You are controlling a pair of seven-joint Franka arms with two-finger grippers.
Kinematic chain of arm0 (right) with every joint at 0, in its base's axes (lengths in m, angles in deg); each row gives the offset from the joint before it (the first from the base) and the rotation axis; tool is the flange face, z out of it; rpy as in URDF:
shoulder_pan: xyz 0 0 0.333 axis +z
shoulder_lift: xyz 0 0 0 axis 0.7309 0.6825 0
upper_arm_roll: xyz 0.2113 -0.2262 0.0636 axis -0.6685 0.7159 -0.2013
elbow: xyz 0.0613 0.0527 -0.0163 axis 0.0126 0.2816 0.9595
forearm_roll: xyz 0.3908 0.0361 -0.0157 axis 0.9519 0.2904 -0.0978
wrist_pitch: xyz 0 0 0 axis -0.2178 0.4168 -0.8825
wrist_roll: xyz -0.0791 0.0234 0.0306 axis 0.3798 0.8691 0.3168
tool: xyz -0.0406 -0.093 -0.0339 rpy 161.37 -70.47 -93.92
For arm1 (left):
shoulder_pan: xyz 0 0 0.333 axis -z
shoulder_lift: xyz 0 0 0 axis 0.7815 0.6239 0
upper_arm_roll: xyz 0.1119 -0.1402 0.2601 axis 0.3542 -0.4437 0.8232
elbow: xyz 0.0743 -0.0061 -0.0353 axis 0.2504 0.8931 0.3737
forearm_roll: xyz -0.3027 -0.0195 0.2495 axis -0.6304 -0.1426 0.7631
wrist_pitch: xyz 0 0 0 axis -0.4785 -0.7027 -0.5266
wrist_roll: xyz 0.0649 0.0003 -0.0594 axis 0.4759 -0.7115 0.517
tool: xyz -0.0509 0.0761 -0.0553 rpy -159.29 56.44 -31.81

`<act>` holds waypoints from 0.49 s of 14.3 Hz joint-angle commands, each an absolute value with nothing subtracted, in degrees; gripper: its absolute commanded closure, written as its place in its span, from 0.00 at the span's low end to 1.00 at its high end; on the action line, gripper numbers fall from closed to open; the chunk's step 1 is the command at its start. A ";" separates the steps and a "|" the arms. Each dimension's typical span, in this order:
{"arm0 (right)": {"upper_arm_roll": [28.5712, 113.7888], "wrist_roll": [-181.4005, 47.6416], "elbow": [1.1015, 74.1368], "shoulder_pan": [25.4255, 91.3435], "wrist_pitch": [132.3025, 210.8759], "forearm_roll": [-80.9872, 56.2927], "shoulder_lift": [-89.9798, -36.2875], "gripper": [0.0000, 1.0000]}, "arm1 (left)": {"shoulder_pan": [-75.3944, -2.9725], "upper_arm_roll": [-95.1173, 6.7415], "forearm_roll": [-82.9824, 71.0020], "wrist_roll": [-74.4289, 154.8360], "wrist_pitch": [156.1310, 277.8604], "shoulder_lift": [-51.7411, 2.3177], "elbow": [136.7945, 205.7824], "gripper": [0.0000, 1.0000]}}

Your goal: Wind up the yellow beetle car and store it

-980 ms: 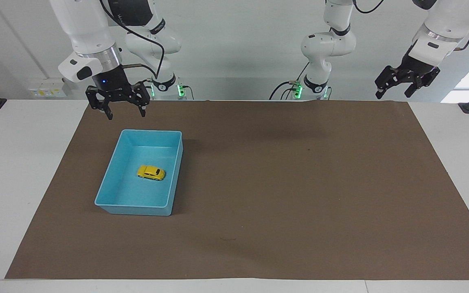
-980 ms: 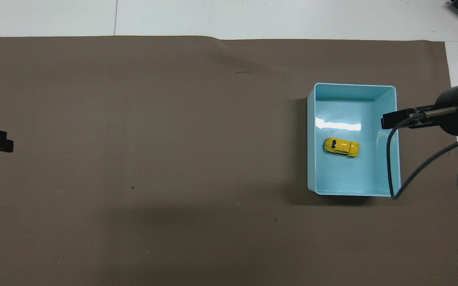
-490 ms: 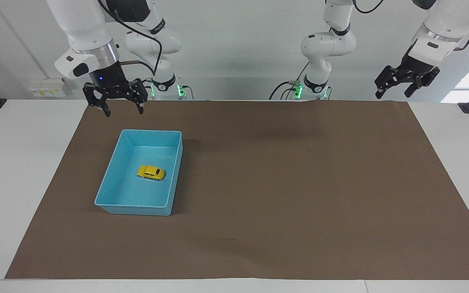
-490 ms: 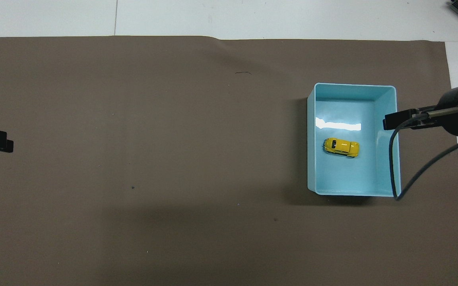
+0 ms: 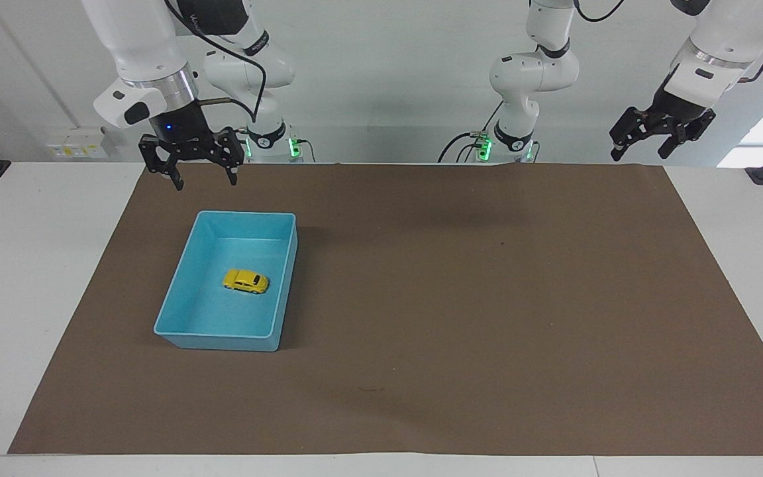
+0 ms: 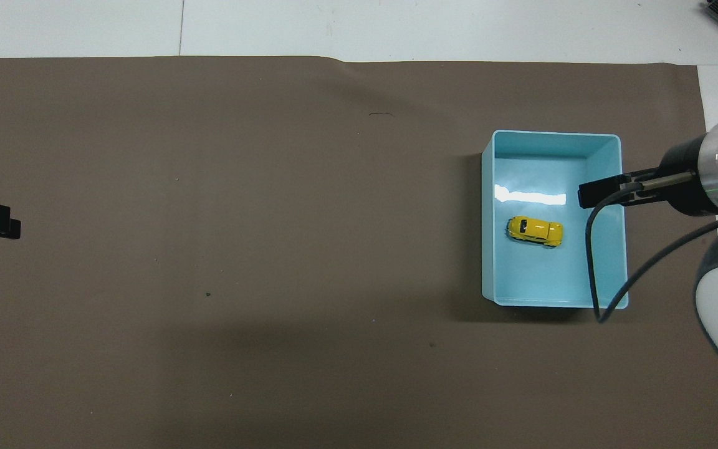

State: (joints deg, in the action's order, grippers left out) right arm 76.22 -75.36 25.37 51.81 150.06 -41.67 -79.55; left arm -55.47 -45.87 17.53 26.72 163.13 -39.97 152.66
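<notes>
You find the yellow beetle car [image 5: 246,281] on its wheels on the floor of the light blue bin [image 5: 178,331], near the middle and clear of all four walls. The long axis of the car runs across the bin's short dimension, roughly parallel to the table edge nearest the robots and at a slight slant. In the overhead view the car [image 6: 535,231] shows a dark window at the end toward the left arm's end of the table; which end is the front cannot be told. No brand, label or lettering can be read on the car or the bin.

The bin stands on the brown mat [image 5: 461,298], toward the right arm's end of the table.

Note the right gripper [image 5: 191,169]: it hangs in the air over the bin, fingers pointing down and spread apart, holding nothing. A black cable [image 6: 589,262] loops from its wrist across the bin in the overhead view.

The left gripper [image 5: 643,142] waits raised over the left arm's end of the table, fingers spread, holding nothing.
</notes>
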 commanded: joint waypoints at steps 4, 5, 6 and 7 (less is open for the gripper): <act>76.97 -76.29 24.13 50.74 147.51 -41.26 -79.35 0.00 | -56.41 -46.35 16.77 26.08 161.84 -40.22 151.91 0.00; 77.06 -76.28 24.13 50.65 147.25 -41.35 -79.44 0.00 | -56.41 -46.35 16.77 26.08 161.84 -40.22 151.91 0.00; 77.41 -76.28 24.04 50.56 146.72 -41.35 -79.62 0.00 | -56.41 -46.35 16.77 26.08 161.84 -40.22 151.91 0.00; 77.67 -76.20 23.61 50.56 146.45 -41.44 -79.62 0.00 | -56.41 -46.35 16.77 26.08 161.84 -40.22 151.91 0.00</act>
